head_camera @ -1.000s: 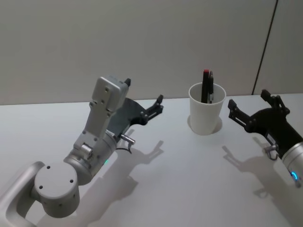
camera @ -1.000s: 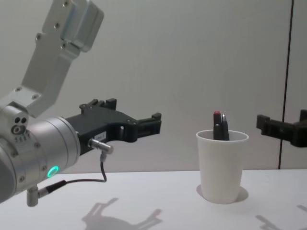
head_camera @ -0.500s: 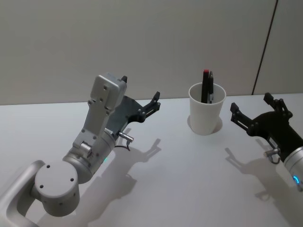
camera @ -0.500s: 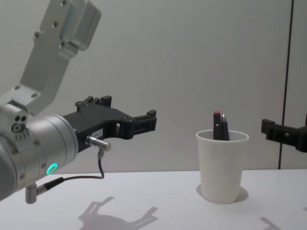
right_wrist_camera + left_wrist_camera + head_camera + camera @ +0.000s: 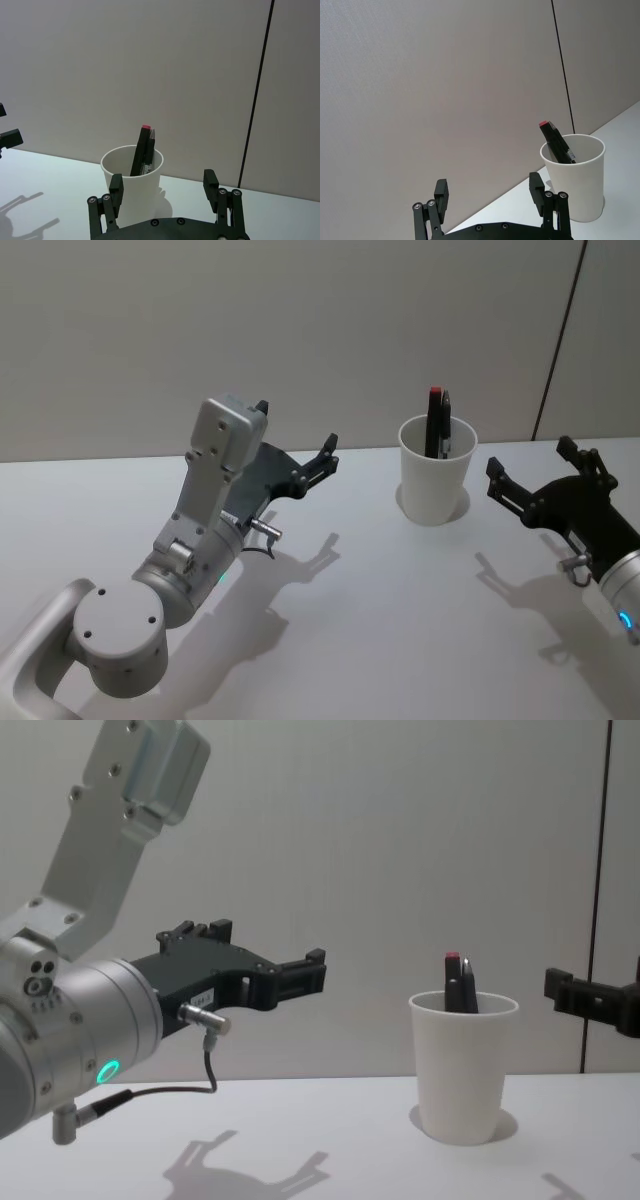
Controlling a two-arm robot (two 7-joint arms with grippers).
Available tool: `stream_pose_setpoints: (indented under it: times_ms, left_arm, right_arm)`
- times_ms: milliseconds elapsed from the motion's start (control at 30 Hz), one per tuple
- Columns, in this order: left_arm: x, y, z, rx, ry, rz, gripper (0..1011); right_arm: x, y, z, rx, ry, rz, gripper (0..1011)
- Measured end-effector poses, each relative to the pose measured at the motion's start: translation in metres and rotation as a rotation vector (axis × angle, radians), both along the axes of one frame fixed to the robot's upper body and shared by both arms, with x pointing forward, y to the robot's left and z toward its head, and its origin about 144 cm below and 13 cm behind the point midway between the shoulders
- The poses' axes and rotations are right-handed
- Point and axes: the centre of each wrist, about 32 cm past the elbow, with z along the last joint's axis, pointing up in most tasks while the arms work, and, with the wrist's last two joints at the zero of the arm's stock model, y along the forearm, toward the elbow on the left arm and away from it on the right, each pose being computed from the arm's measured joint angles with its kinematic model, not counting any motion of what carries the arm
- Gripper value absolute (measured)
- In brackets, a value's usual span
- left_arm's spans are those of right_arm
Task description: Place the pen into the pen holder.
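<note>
Worktop (image 5: pixel 380 600) bare across the front and middle. Sole obstacle standing on it: pen holder (image 5: pixel 436 483) near the back wall, pen (image 5: pixel 437 423) sticking up past its rim. Left end effector (image 5: pixel 297 439) hangs spread wide, well apart to the cup's left; right end effector (image 5: pixel 541 465) likewise spread on its right, nearer. Open gaps either side of cup; space above rim free.

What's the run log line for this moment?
pen: inside pen holder | left gripper: open, empty | right gripper: open, empty
</note>
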Motion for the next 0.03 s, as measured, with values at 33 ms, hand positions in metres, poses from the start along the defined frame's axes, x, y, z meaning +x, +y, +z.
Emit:
stream_pose_setpoints:
  times_ms: [33]
  left_arm:
    - [0.0000,0.0000,0.0000,0.000,0.000,0.000,1001]
  right_arm:
    - [0.0000,0.0000,0.0000,0.000,0.000,0.000,1001]
